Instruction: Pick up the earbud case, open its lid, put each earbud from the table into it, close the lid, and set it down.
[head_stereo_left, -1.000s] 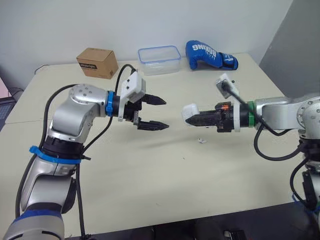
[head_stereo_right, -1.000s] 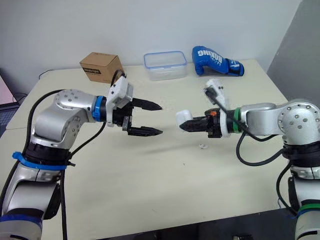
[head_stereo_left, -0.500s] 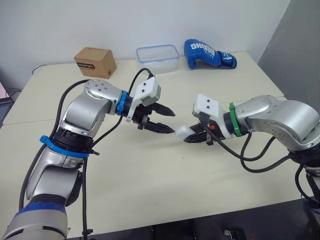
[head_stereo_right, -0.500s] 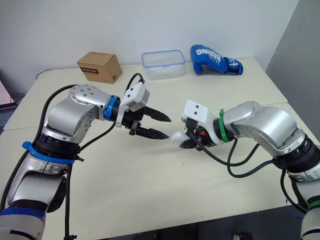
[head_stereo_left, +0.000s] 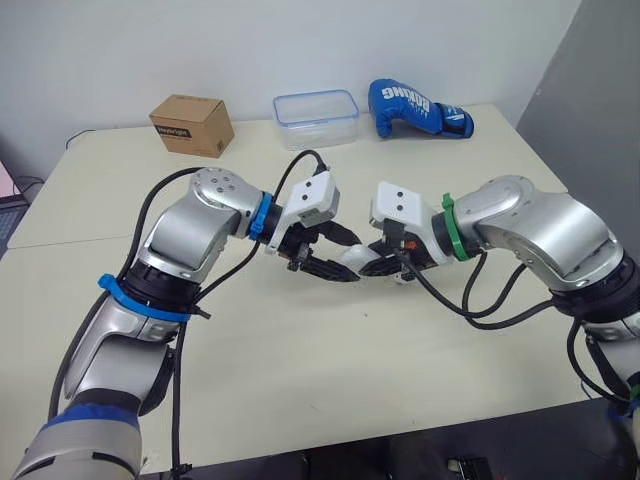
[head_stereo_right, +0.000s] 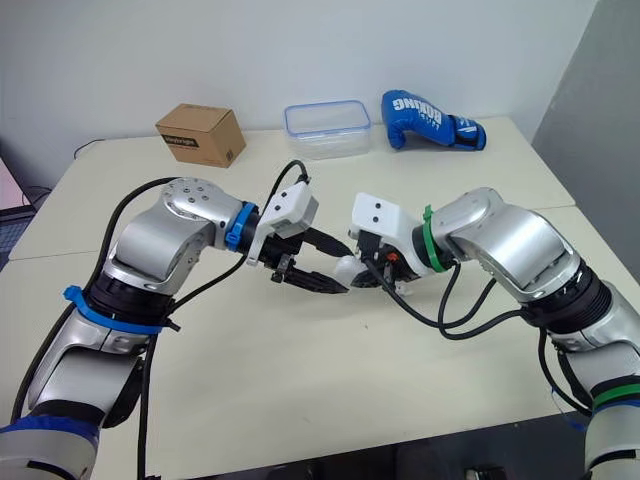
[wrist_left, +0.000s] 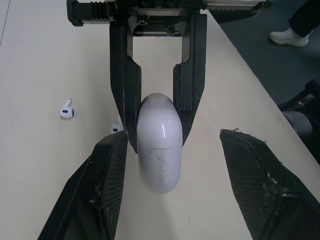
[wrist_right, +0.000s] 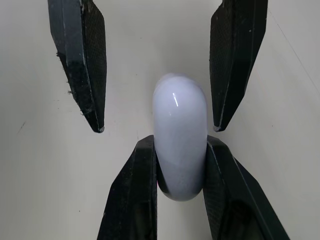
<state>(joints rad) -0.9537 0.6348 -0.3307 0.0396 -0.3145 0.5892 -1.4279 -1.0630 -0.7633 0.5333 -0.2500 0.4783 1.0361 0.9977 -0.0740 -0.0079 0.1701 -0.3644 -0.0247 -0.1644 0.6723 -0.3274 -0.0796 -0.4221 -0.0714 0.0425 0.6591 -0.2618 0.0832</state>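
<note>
My right gripper is shut on the white earbud case, lid closed, holding it tilted well above the middle of the table. The case's rounded free end points toward my left gripper, which is open with one finger on either side of that end, not touching it. In the left wrist view the case sits between the right gripper's black fingers. One white earbud lies on the table beside them. A second earbud peeks out behind a finger.
Along the far edge of the table stand a cardboard box, a clear plastic container and a blue boxing glove. A person's white shoe shows on the floor past the table edge.
Both arms have drawn together at the table's middle. The right gripper carried the case leftward and lower, and the left gripper's open fingers now straddle its free end.
</note>
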